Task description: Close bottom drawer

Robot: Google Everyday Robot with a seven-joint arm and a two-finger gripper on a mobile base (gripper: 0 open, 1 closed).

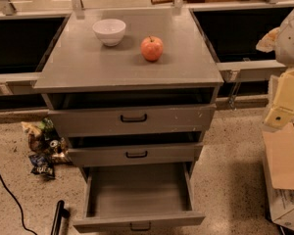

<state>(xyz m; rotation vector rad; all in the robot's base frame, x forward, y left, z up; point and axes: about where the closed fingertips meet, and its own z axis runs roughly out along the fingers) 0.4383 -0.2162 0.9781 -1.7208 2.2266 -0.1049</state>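
The bottom drawer (138, 190) is the lowest of three grey cabinet drawers and is pulled far out. Its wide shallow tray is empty, and its narrow front with a small black handle (140, 226) sits at the lower edge of the camera view. The middle drawer (135, 154) and top drawer (134, 118) stand slightly out. My gripper (280, 112), pale yellow and white, hangs at the right edge, well right of the cabinet and higher than the bottom drawer, touching nothing.
On the cabinet top (88, 67) stand a white bowl (110, 31) and a red apple (152, 48). Snack packets (43, 148) lie on the floor at left. A black cable and rod (58, 217) lie at lower left. A cardboard box (286, 175) stands at right.
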